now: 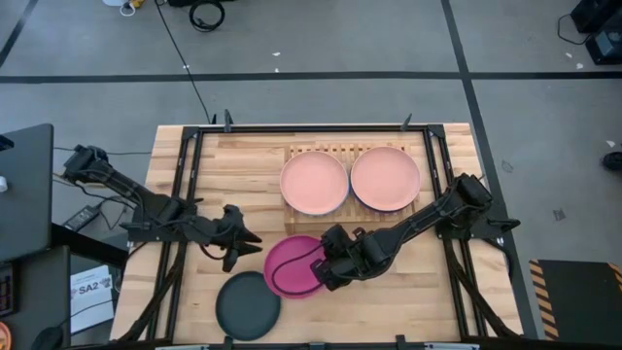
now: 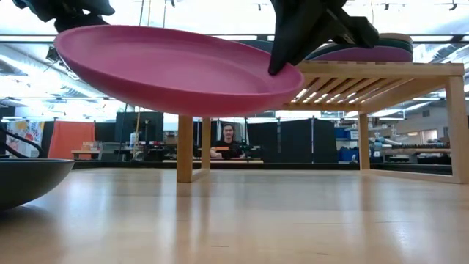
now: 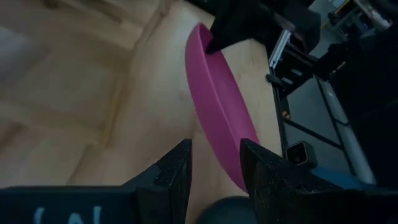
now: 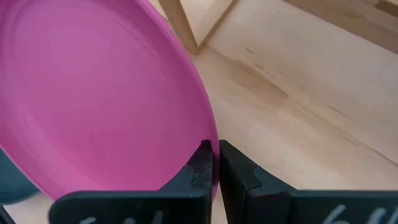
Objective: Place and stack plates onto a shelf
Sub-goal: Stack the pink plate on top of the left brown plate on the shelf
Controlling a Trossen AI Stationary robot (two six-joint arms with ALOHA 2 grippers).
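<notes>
A magenta plate (image 1: 292, 265) (image 2: 176, 70) is up in the air, tilted, in front of the shelf (image 1: 340, 153) (image 2: 381, 73). My right gripper (image 1: 319, 264) (image 4: 214, 155) is shut on its right rim. My left gripper (image 1: 245, 248) (image 3: 214, 165) is open just off the plate's left rim and touches nothing. Two salmon pink plates (image 1: 314, 182) (image 1: 385, 178) lie side by side on top of the shelf; the low view shows darker and purple plates (image 2: 366, 51) stacked under them. A charcoal plate (image 1: 248, 304) rests flat on the table near the near edge. My right gripper pinches the magenta plate's rim (image 4: 205, 134) on the side toward the table's right, one finger over the inner face and one under the outside. The fingers come in from the right, slanting down. The plate is lifted clear of the table and tilted, its near-right side lower (image 2: 286, 84).
The shelf stands on wooden legs (image 2: 185, 147) with open room beneath it. Black frame rails (image 1: 185, 175) run along the table's left and right sides. In the low view the charcoal plate (image 2: 22, 180) sits at the left, and a person (image 2: 229, 143) sits far behind the table.
</notes>
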